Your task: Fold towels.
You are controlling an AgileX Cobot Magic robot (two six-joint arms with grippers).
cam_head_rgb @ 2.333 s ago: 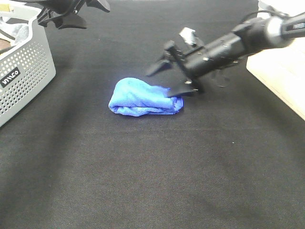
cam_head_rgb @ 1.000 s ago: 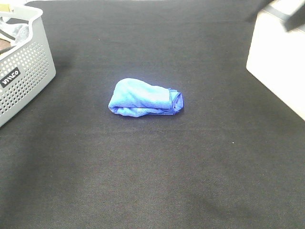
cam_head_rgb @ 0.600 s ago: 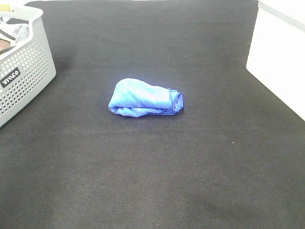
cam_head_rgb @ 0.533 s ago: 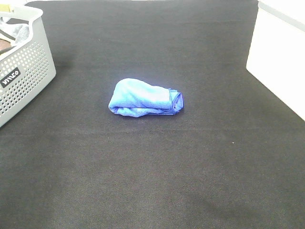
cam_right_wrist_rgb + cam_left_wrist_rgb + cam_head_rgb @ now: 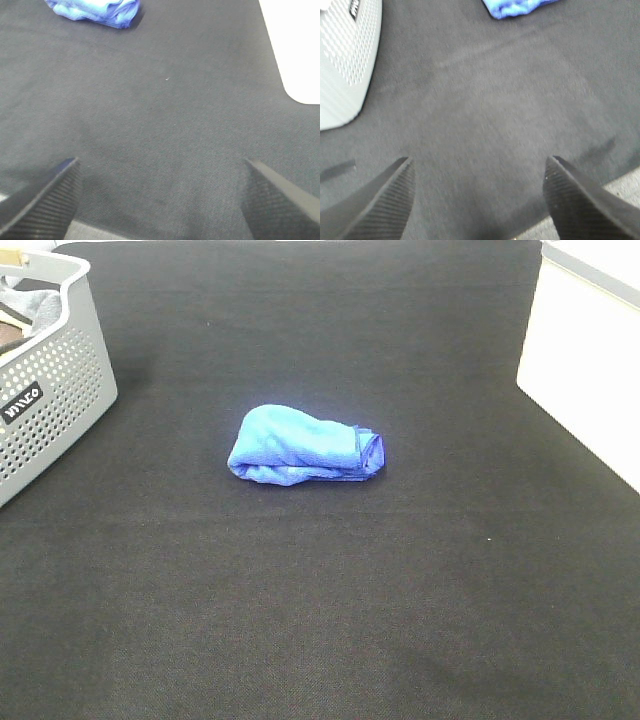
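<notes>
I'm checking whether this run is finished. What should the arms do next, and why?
Probably nothing but hold back: the blue towel lies folded in a compact bundle on the black mat, and both the left gripper and the right gripper are open, empty and well clear of it.

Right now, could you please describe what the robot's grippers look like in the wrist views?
Only fingertips show. The left gripper has two dark grey, wedge-shaped fingers with fine ribbed pads. The right gripper has matching dark fingers with a fine cross-hatched texture. No cables, markings or arm links are visible.
</notes>
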